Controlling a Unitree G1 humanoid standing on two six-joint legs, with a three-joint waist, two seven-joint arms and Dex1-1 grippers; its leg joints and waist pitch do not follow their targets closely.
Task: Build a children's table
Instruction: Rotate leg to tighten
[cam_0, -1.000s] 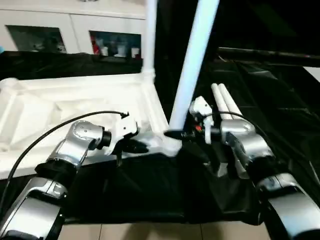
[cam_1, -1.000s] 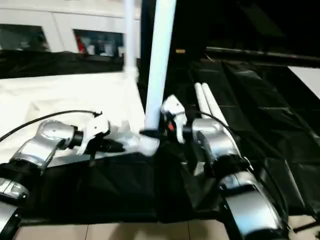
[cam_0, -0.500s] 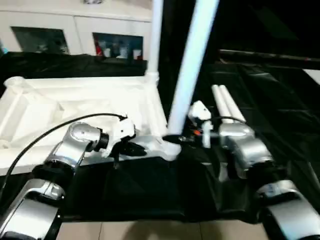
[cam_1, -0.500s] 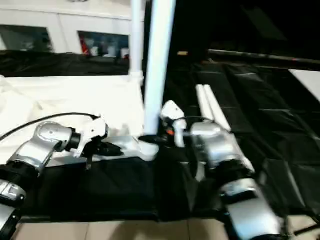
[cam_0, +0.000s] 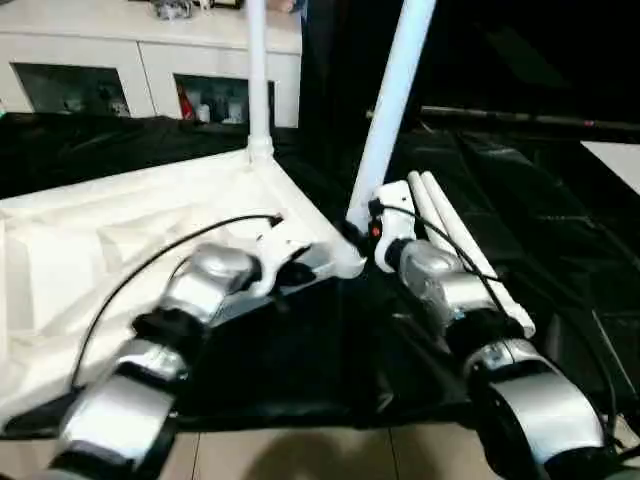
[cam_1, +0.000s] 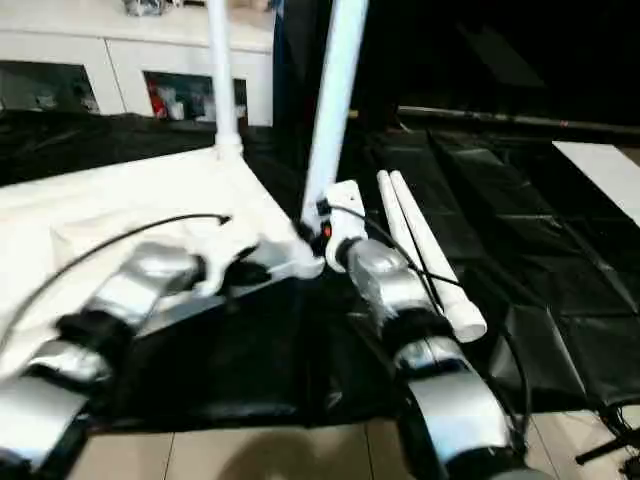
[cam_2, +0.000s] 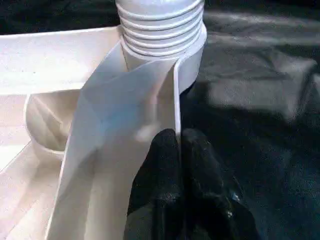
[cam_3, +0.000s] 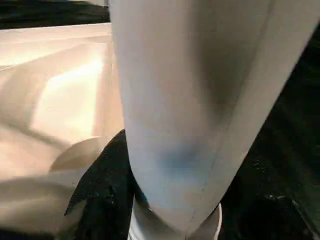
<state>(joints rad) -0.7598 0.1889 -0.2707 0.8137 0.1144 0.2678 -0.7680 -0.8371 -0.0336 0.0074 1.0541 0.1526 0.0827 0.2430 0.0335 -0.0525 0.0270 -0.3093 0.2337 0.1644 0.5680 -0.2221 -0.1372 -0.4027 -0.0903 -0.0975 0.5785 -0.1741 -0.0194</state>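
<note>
The children's table top (cam_0: 100, 240) lies upside down on the black cover, rim up. One white leg (cam_0: 255, 80) stands upright in its far corner socket. A second leg (cam_0: 395, 100) leans to the right out of the near right corner socket (cam_0: 348, 262). My right gripper (cam_0: 362, 228) is shut on this leg just above the socket, with a black finger (cam_3: 107, 195) against the tube (cam_3: 190, 100). My left gripper (cam_0: 300, 272) is shut on the top's thin rim (cam_2: 176, 100) beside that socket, below the leg's ribbed base (cam_2: 162, 30). Two loose legs (cam_0: 465, 240) lie side by side to the right.
The black-covered work table (cam_0: 560, 220) stretches off to the right and back. White cupboards (cam_0: 150, 60) stand behind it. A black cable (cam_0: 150, 265) arcs from my left wrist over the table top. Tiled floor (cam_0: 300, 455) shows past the near table edge.
The whole view has shifted. The table top now looks turned on the cover, its right corner further from me. Both grips are unchanged.
</note>
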